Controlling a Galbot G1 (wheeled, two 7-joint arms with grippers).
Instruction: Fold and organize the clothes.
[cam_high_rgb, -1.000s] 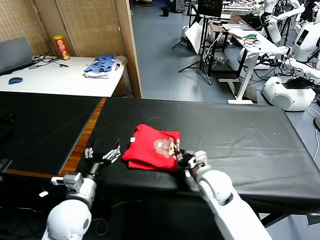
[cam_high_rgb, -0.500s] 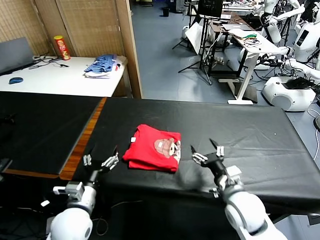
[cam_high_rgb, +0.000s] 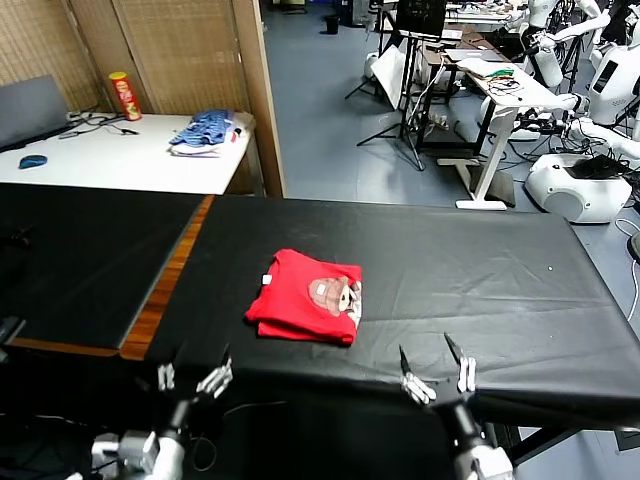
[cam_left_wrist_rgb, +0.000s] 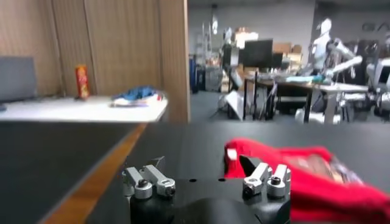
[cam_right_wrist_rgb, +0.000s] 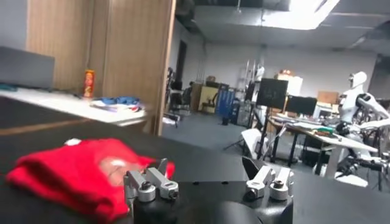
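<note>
Red tee (cam_right_wrist_rgb: 76, 173) folded (pincer (cam_right_wrist_rgb: 207, 182) open, clear).

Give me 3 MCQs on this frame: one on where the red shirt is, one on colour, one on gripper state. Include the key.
1. Where does the red T-shirt lie?
A. Folded on the black table, between and beyond the two grippers
B. On the white table beside the blue garments
C. Hanging from the right gripper

2. What colour is the pile of clothes on the white table at the back?
A. Red
B. Blue
C. Green

3. How do the left gripper and right gripper stand?
A. Both shut on the shirt
B. Left open, right shut on the shirt
C. Both open, holding nothing, at the near table edge

Key: 1 A, the head view shows the shirt as a compact folded bundle on the black surface. 2 B, the pile beside the red can is blue. 3 C, both pairs of fingers are spread, with a clear gap to the shirt.
</note>
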